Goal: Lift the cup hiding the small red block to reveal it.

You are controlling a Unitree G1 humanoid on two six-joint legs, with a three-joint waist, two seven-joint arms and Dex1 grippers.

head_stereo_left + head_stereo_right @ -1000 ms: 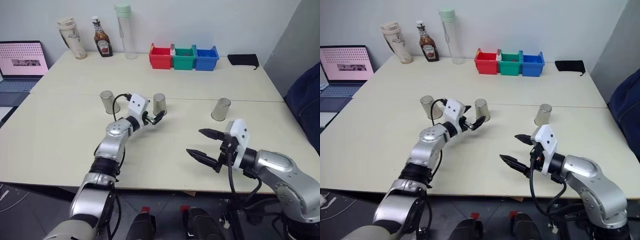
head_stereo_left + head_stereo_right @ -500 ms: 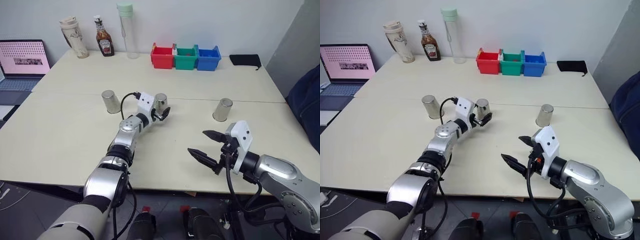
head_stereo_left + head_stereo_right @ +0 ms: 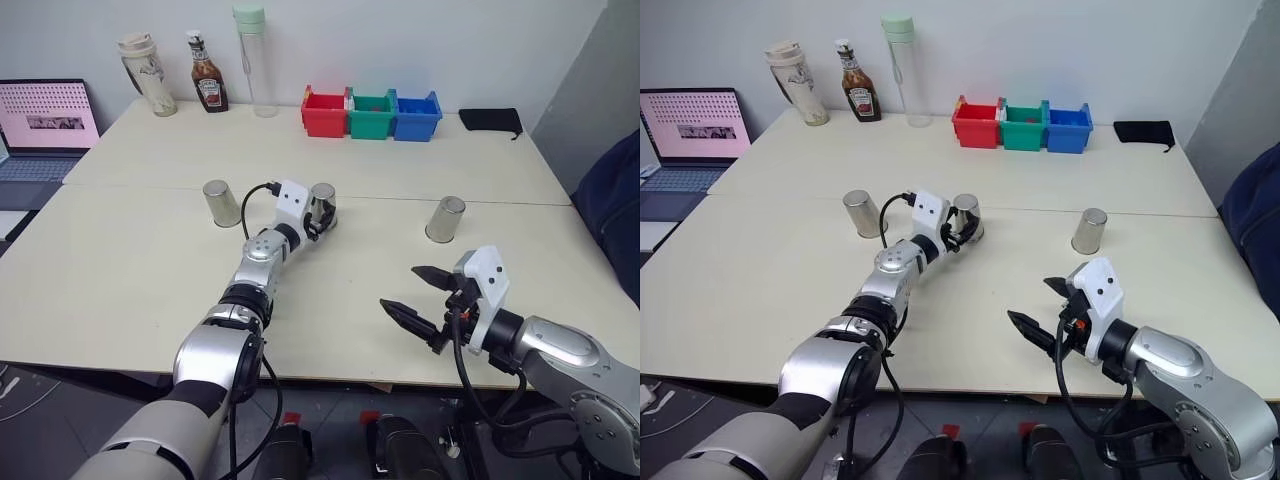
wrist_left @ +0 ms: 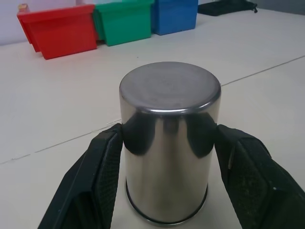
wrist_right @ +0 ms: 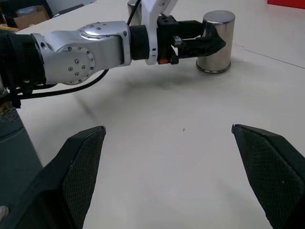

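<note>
1. Silvery metal, mouth-down on the pale table (image 3: 150, 250): the cup (image 3: 322, 203) sits just left of centre in the head view, on the table's seam line.
2. My left gripper (image 3: 321, 219) is clamped on this cup; in my left wrist view both black fingers (image 4: 102, 181) press against its sides, and its rim rests on the table.
3. My right gripper (image 3: 421, 294) hangs at lower right of the head view, jaws spread wide, holding nothing, well apart from any cup.
4. Two more identical cups stand upside down: one (image 3: 217, 202) at centre-left, one (image 3: 444, 219) at centre-right.
5. Along the top edge stand red (image 3: 324, 112), green (image 3: 371, 113) and blue bins (image 3: 415, 114), touching in a row.
6. I cannot see the small red block.
</note>
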